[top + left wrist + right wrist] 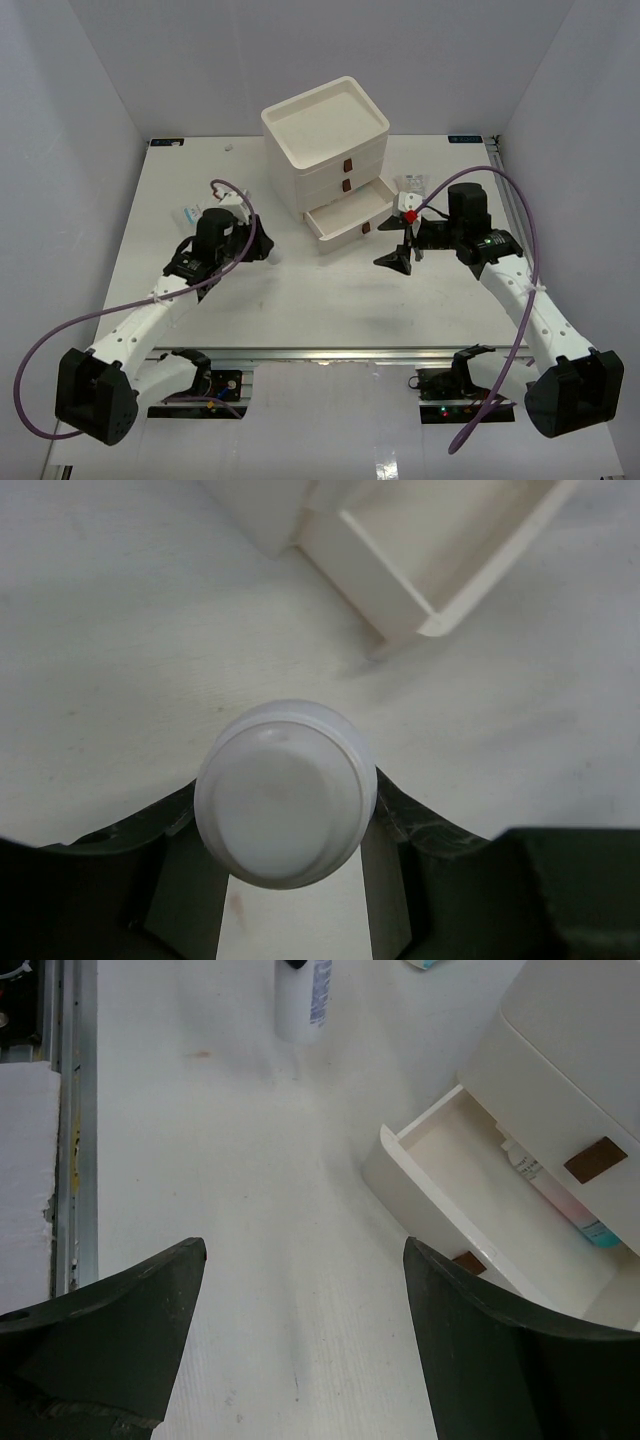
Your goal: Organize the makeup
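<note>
Left gripper [287, 880] grips what seems a bottle [285, 795]; right gripper [303, 1250] gapes wide.

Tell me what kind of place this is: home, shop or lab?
Most likely a lab robot cell, not a home. A white table is boxed in by plain white walls, and the left arm and right arm are based at its near edge along a metal rail.

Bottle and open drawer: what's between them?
Just bare table between the bottle and the drawer; the left wrist view shows it.
</note>
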